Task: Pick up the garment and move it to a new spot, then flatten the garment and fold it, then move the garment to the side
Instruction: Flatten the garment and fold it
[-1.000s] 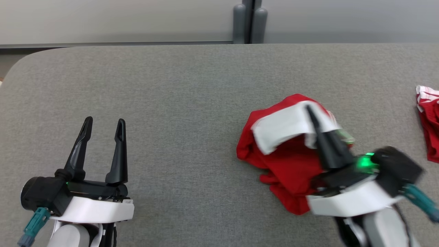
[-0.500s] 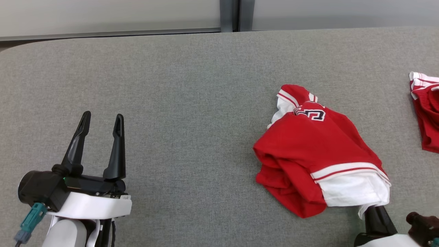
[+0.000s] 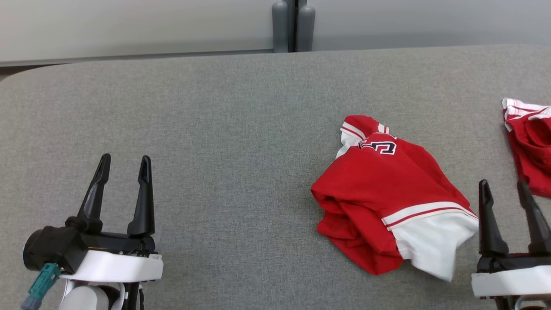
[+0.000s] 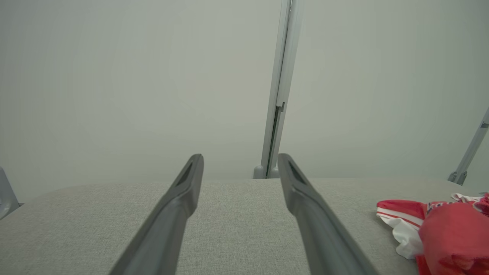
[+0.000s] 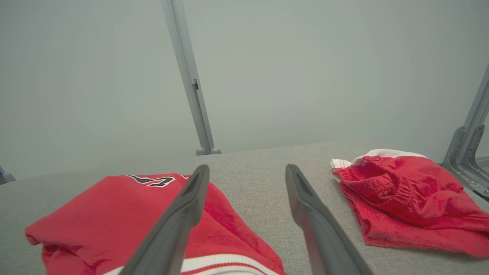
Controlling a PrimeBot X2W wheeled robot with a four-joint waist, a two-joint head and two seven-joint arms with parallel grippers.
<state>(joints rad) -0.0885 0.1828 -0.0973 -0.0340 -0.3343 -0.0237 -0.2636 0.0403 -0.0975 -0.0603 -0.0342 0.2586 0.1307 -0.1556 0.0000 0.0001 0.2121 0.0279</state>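
Sitting at flatten step, likely. Found garment (image 3: 379,189) bunched right of frame centre, left gripper (image 3: 125,158) and right gripper (image 3: 503,184) spread, empty. Needed corner grabs next.

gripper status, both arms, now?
Left gripper: open, holding nothing.
Right gripper: open, holding nothing, beside the garment.

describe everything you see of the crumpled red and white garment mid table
The red jersey-like garment lies crumpled in a loose heap on the grey fabric table, not flattened. Soft-looking cloth; a white panel edged with a red stripe at its near end, a dark-outlined number patch at the far end. The open right gripper stands beside it, empty.
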